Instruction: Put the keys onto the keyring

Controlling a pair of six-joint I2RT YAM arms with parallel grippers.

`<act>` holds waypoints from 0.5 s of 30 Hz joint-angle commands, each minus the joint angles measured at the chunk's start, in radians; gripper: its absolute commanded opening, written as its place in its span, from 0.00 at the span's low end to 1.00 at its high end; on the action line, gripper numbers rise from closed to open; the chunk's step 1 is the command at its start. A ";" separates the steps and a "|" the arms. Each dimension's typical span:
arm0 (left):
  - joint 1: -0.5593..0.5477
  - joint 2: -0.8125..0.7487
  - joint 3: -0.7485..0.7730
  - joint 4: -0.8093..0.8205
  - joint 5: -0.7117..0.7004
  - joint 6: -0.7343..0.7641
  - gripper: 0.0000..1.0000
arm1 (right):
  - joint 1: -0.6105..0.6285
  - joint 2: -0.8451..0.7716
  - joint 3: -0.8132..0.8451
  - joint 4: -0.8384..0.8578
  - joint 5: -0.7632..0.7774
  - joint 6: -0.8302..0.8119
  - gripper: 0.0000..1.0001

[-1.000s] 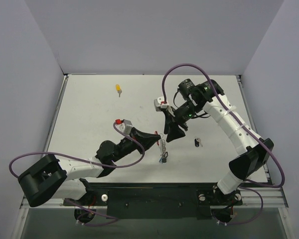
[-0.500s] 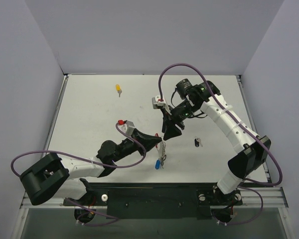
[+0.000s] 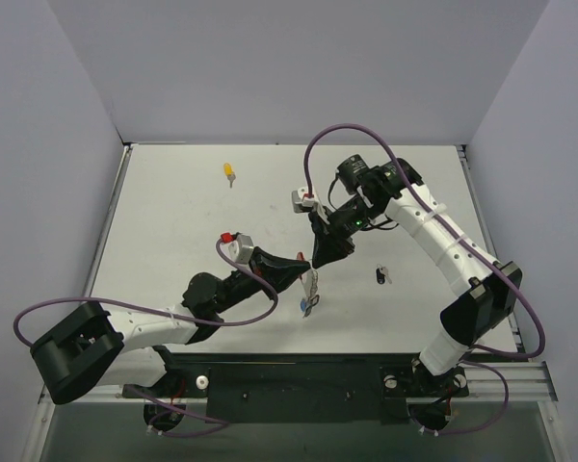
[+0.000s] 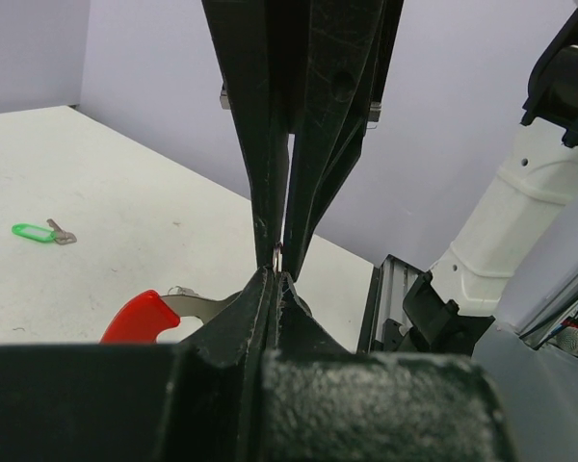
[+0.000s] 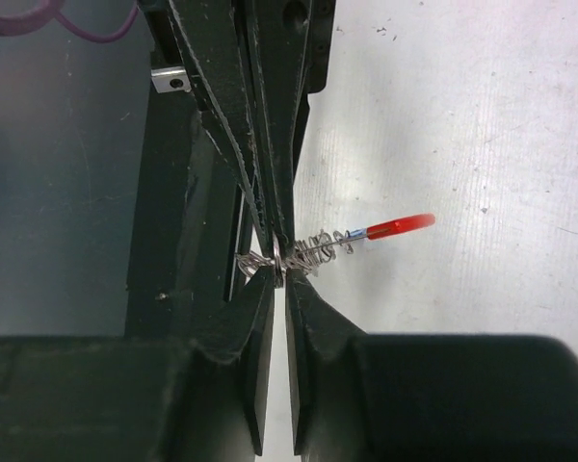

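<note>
The keyring [image 3: 310, 287] hangs above the table's middle, pinched from both sides. My left gripper [image 3: 302, 269] is shut on its wire ring, seen up close in the left wrist view [image 4: 277, 276]. My right gripper [image 5: 277, 274] comes in from the opposite side, its jaws closed to a thin gap on the same ring. The red tag [image 5: 400, 226] sticks out sideways past a wire coil. The yellow key [image 3: 229, 172] lies far left at the back. The black key [image 3: 380, 276] lies right of the grippers. The green key [image 4: 34, 232] rests flat on the table.
A black and aluminium rail [image 3: 299, 371] runs along the near edge between the arm bases. Purple cables [image 3: 339, 135] loop over both arms. Grey walls [image 3: 77, 144] close in the table on three sides.
My right gripper's jaws have narrowed from partly open onto the ring. The keyring has risen a little, and its dangling blue bit has lifted.
</note>
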 commanded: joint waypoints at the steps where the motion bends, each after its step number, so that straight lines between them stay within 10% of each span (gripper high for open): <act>1: 0.003 -0.024 0.022 0.288 -0.008 0.013 0.00 | 0.021 0.021 0.001 -0.023 -0.053 -0.015 0.02; 15: 0.002 -0.085 0.022 0.075 0.000 0.060 0.11 | 0.064 0.031 0.088 -0.151 0.144 -0.083 0.00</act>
